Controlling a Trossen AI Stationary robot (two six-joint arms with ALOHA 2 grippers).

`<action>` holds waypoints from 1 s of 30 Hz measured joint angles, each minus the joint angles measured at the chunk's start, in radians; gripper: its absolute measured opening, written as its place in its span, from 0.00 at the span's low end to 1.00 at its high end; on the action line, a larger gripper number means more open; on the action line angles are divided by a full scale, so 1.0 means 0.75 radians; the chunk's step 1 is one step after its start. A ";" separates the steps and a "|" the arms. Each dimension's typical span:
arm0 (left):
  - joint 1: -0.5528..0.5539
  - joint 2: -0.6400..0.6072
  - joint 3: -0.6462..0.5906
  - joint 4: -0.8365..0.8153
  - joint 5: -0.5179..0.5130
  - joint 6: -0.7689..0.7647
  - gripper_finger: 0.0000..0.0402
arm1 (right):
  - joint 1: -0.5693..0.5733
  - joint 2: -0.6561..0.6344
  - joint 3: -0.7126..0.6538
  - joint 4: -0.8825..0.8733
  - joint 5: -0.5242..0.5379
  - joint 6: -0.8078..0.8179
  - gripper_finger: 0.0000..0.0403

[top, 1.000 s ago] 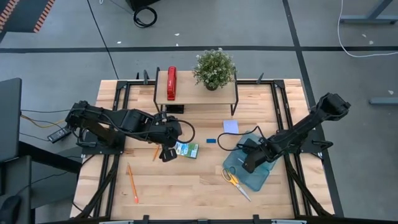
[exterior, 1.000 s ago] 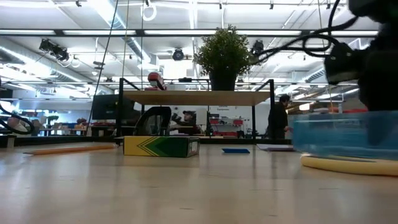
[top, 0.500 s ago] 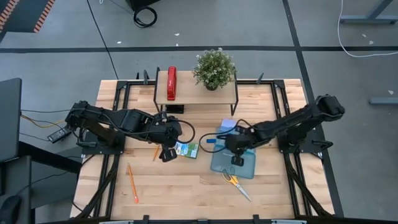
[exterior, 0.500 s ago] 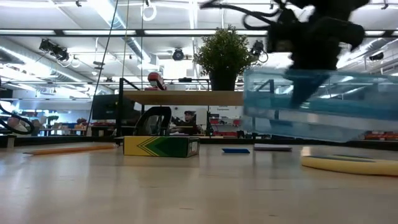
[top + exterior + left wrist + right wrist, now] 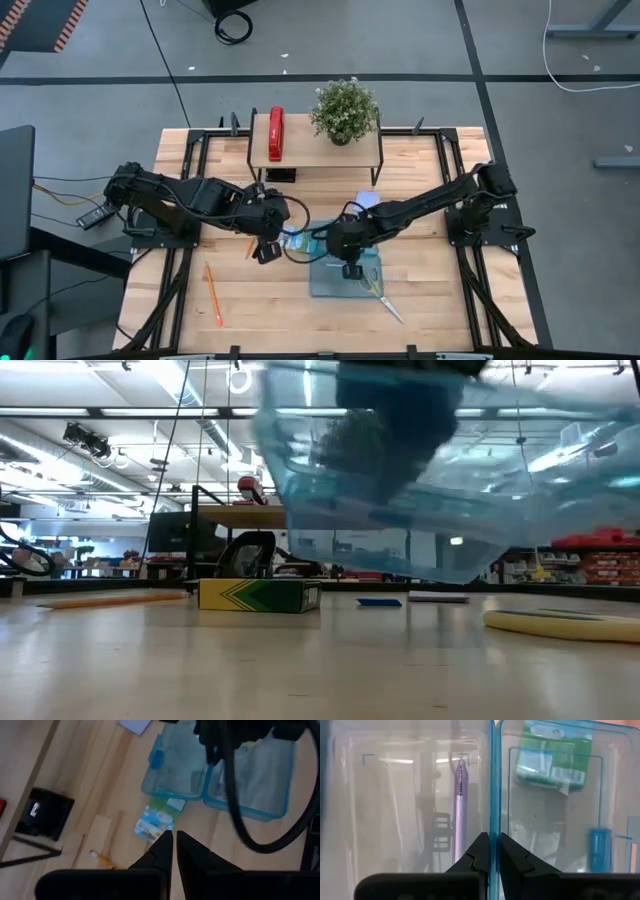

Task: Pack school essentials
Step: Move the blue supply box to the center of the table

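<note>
My right gripper [image 5: 349,262] is shut on the open translucent blue case [image 5: 345,272], which hangs above the table's middle. A purple pen [image 5: 460,805] shows in or under one half; I cannot tell which. The green-blue packet [image 5: 296,239] lies flat on the table, also seen through the case [image 5: 554,755]. The blue eraser [image 5: 600,847] shows through the case too. My left gripper [image 5: 265,246] is shut and empty beside the packet [image 5: 157,820]. Orange pencils [image 5: 213,293] [image 5: 250,246], the yellow-handled scissors [image 5: 380,292] and the lavender pad [image 5: 368,200] lie on the table. My right gripper pinches the blue ridge [image 5: 491,822] where the case's two halves meet, between its two fingers. The fingers come from above, pointing down, and lie along the ridge. The case is lifted clear of the table and hangs tilted in the low view [image 5: 440,470].
A wooden shelf [image 5: 315,152] at the table's far edge bears a red stapler [image 5: 276,133] and a potted plant [image 5: 345,108]. A small black box [image 5: 42,812] sits under the shelf. Bare wood lies along the near edge [image 5: 280,320].
My right gripper has carried the blue case from the table's right side toward its middle, lifting it clear of the table; the case now hangs beside the packet and above the scissors' handle end.
</note>
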 joint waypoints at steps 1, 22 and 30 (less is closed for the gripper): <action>0.006 -0.008 0.000 -0.011 0.000 0.000 0.08 | 0.001 0.007 0.021 -0.023 -0.018 0.038 0.07; 0.244 -0.185 0.001 -0.007 0.010 0.311 0.09 | 0.166 0.229 0.123 0.344 -0.286 0.347 0.08; 0.251 -0.187 0.001 -0.016 0.073 0.385 0.07 | 0.093 0.335 0.123 0.372 -0.251 0.322 0.08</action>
